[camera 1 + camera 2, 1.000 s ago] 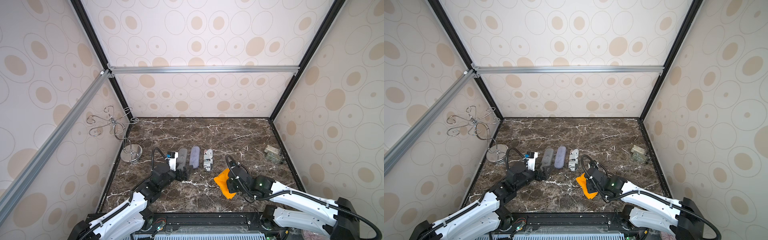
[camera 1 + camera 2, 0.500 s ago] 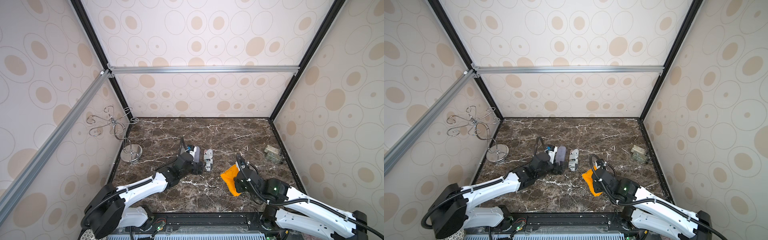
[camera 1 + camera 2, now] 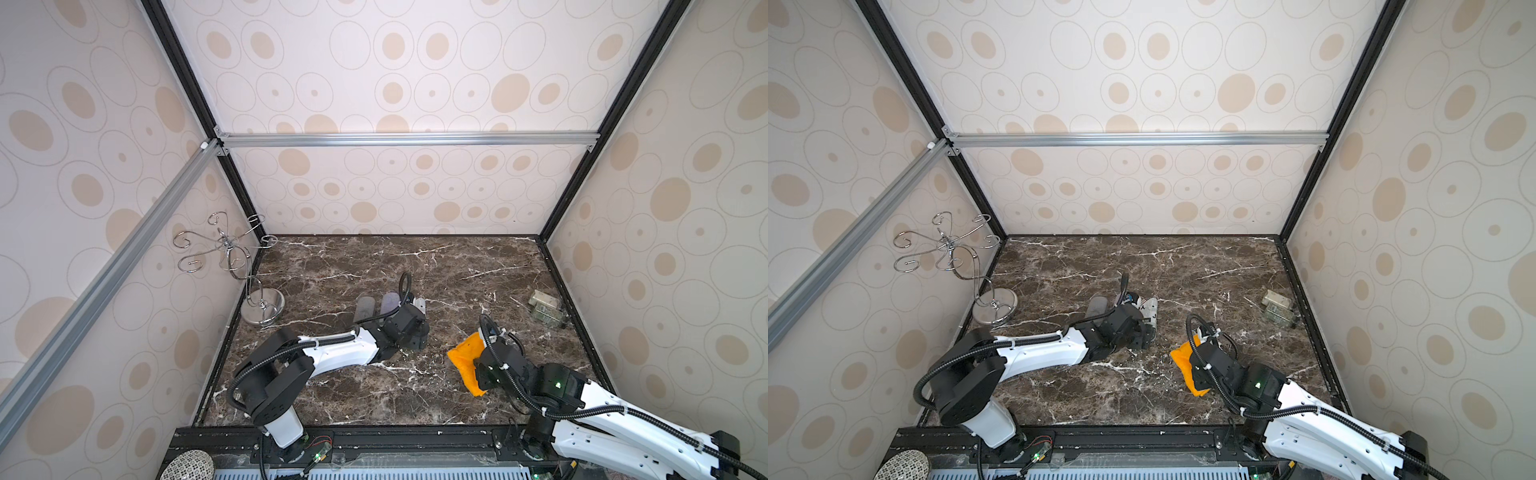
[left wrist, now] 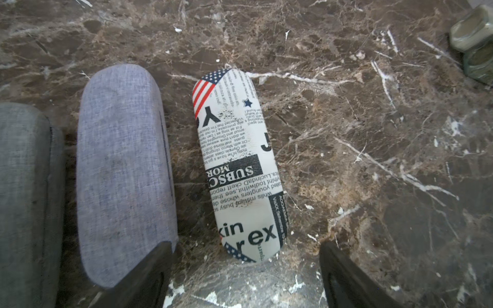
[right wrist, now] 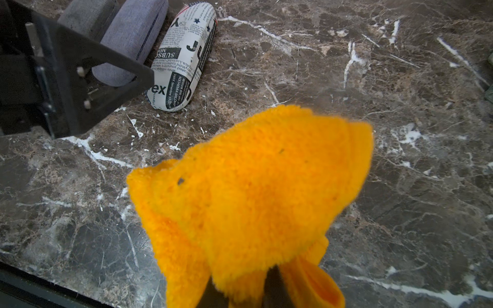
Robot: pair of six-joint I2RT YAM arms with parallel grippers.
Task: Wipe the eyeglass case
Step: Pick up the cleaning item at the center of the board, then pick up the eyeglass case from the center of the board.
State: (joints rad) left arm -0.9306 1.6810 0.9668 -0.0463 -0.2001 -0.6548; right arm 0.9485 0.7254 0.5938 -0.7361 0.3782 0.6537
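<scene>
Three eyeglass cases lie side by side on the marble table: a newspaper-print case (image 4: 237,165), a lilac fabric case (image 4: 125,170) and a dark grey case (image 4: 24,200). My left gripper (image 4: 244,253) is open, and the near end of the newspaper-print case sits just between its fingers without touching them. One finger (image 4: 149,269) overlaps the lilac case's end. In the top left view the left gripper (image 3: 409,332) hides most of the print case (image 3: 1151,309). My right gripper (image 5: 245,288) is shut on an orange cloth (image 5: 253,186), held to the right of the cases (image 3: 467,357).
A chrome hook stand (image 3: 262,307) stands at the table's left edge. Two small greenish glass blocks (image 3: 546,309) sit by the right wall. The black front rail (image 3: 374,436) runs below both arm bases.
My left arm has swung right from beside the grey case to the newspaper-print case, and its jaws have narrowed. The right arm has shifted a little to the right with the cloth.
</scene>
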